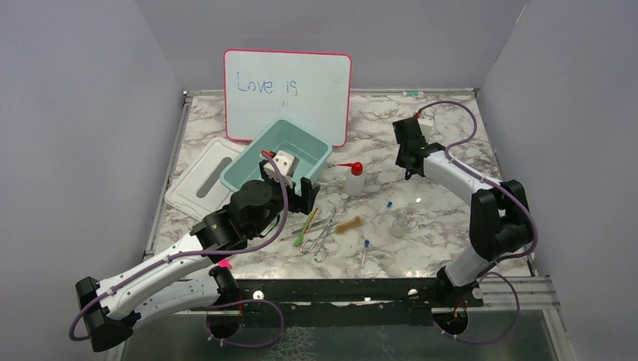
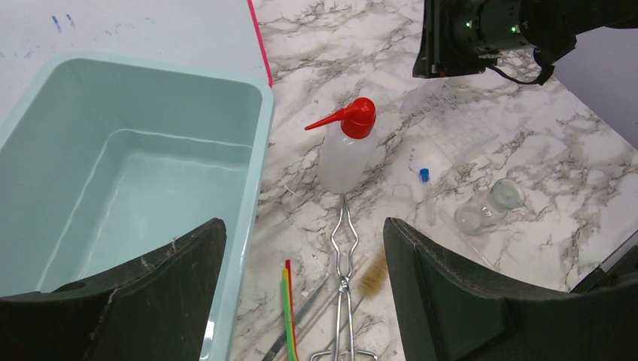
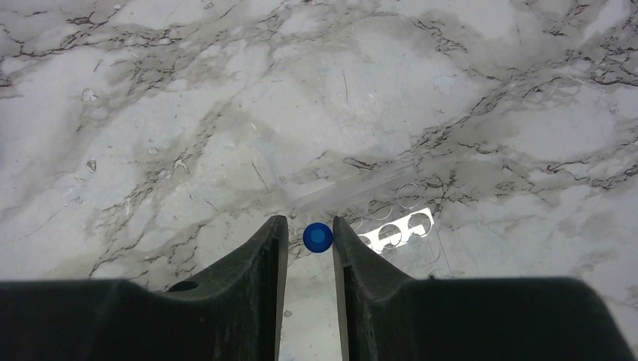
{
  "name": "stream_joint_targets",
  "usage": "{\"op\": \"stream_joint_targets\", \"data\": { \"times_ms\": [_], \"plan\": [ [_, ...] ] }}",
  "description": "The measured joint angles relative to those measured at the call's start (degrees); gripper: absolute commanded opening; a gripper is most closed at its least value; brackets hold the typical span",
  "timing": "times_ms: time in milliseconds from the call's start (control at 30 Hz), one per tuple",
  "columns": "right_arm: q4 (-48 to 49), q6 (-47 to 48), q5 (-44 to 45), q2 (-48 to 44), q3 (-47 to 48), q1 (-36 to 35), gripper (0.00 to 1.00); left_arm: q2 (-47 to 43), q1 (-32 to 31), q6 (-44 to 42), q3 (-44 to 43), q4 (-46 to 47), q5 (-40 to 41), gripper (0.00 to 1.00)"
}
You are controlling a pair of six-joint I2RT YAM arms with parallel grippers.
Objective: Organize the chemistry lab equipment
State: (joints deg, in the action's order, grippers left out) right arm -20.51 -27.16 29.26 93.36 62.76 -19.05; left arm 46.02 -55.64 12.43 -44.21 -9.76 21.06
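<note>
The white squeeze bottle with red nozzle [image 1: 353, 180] stands right of the teal bin; it also shows in the left wrist view [image 2: 346, 154]. The metal tongs [image 2: 343, 256] and the brown brush [image 2: 372, 277] lie under my left gripper [image 2: 301, 226], which is wide open and empty over the bin's right edge [image 1: 287, 188]. The small glass flask [image 2: 489, 207] and a blue-capped tube [image 2: 425, 184] lie further right. Another tube [image 1: 364, 250] lies near the front. My right gripper [image 3: 310, 226] hovers with its jaws narrowly apart around a blue cap [image 3: 317, 237], with a gap on the left side.
The empty teal bin [image 2: 259, 150] has its white lid [image 1: 203, 179] to its left. The pink-framed whiteboard [image 1: 287, 94] leans at the back. A clear tube rack [image 3: 402, 226] lies under the right gripper. Green, yellow and red sticks [image 2: 289, 308] lie beside the tongs.
</note>
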Motion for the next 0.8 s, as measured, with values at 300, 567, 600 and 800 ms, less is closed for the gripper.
{"op": "stream_joint_targets", "data": {
  "times_ms": [300,567,600,800],
  "plan": [
    [0.0,0.3,-0.3,0.1,0.0,0.0,0.3,0.0,0.0,0.0,0.0,-0.3,0.0,0.79],
    [0.0,1.2,-0.7,0.1,0.0,0.0,0.21,0.0,0.0,0.0,0.0,-0.3,0.0,0.79],
    [0.0,1.3,-0.7,0.0,-0.1,0.0,0.21,0.0,0.0,0.0,0.0,-0.3,0.0,0.79],
    [1.3,1.7,-0.9,-1.6,-2.1,0.0,0.21,0.1,0.0,0.0,0.0,-0.3,0.0,0.79]
  ]
}}
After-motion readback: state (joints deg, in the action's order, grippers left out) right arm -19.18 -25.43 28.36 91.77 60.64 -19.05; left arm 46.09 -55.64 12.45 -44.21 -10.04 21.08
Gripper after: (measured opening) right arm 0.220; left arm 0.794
